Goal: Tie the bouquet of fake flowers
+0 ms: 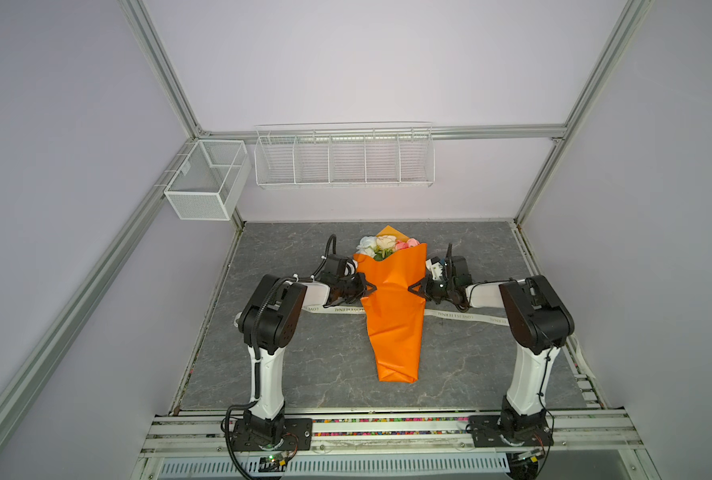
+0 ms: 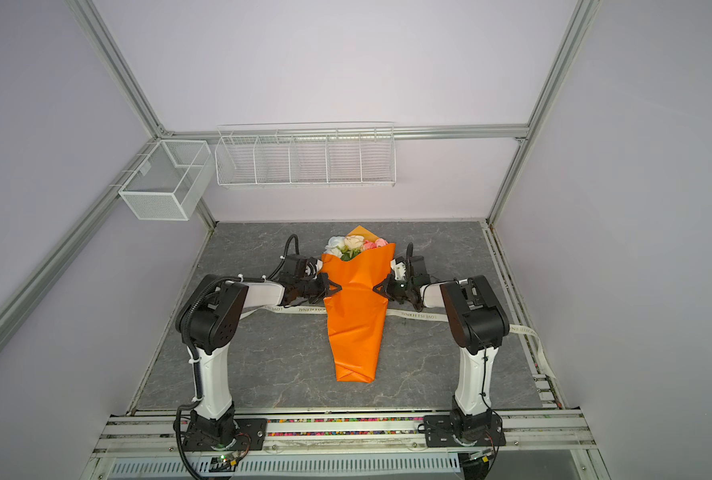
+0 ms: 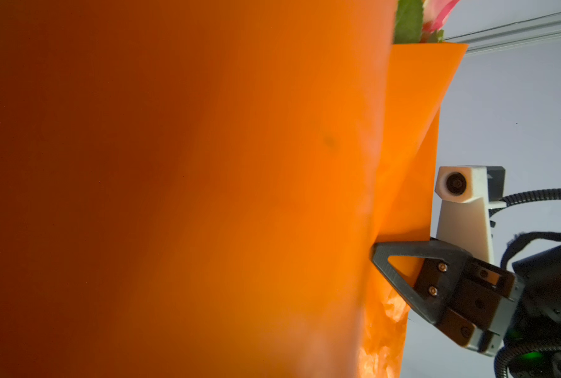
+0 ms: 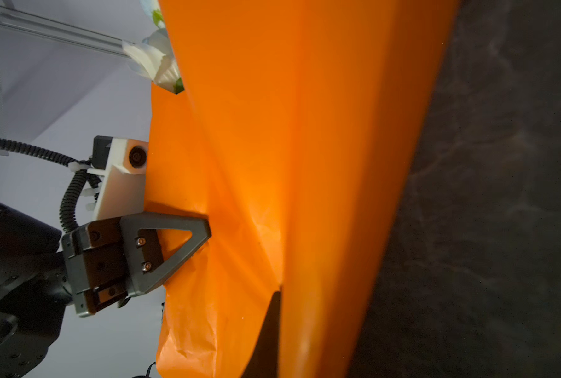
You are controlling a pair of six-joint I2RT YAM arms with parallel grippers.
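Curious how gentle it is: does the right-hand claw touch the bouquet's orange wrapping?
Touching. The left wrist view shows the right gripper pressed tip-first against the bouquet of fake flowers.

The orange paper around the bouquet of fake flowers is smooth and a little shiny, with soft creases. Its petals look like cloth. The table looks like grey stone, dull, with pale veins. The ribbon looks like soft cloth. The baskets are thin white wire. The left gripper is dark, dull plastic with tiny shiny screws.
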